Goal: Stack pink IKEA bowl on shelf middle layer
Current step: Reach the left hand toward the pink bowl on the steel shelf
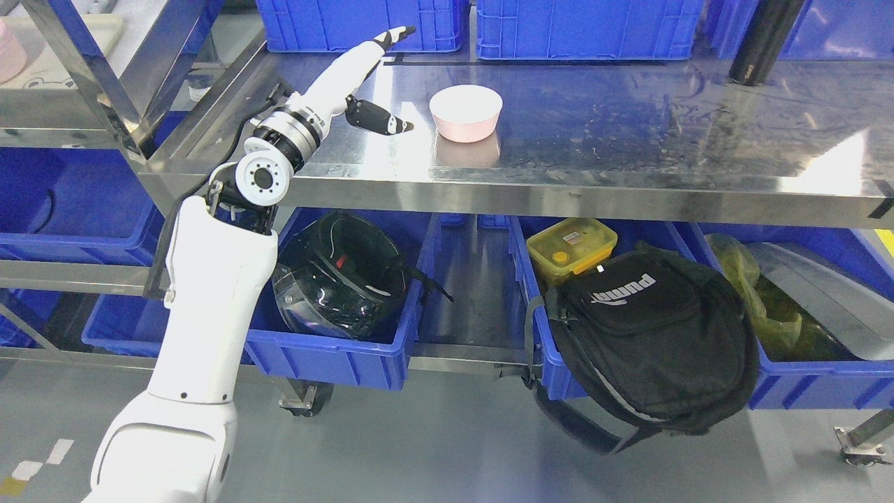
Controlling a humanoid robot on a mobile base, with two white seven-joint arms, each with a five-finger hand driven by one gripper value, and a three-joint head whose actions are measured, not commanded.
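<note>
Flanking the pink bowl [466, 112]: open left hand [363, 73], blue crates [580, 28] behind.

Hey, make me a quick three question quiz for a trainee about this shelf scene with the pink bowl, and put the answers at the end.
1. True or false: the left robot hand is gripping the pink bowl.
2. Multiple choice: what sits in the blue bin beneath the steel shelf? A) helmet B) kettle C) shoes
3. Fill in: the black backpack hangs over the front of a ____ bin.

Key:
1. False; the hand is open and left of the bowl, apart from it.
2. A, the black helmet.
3. blue
</note>
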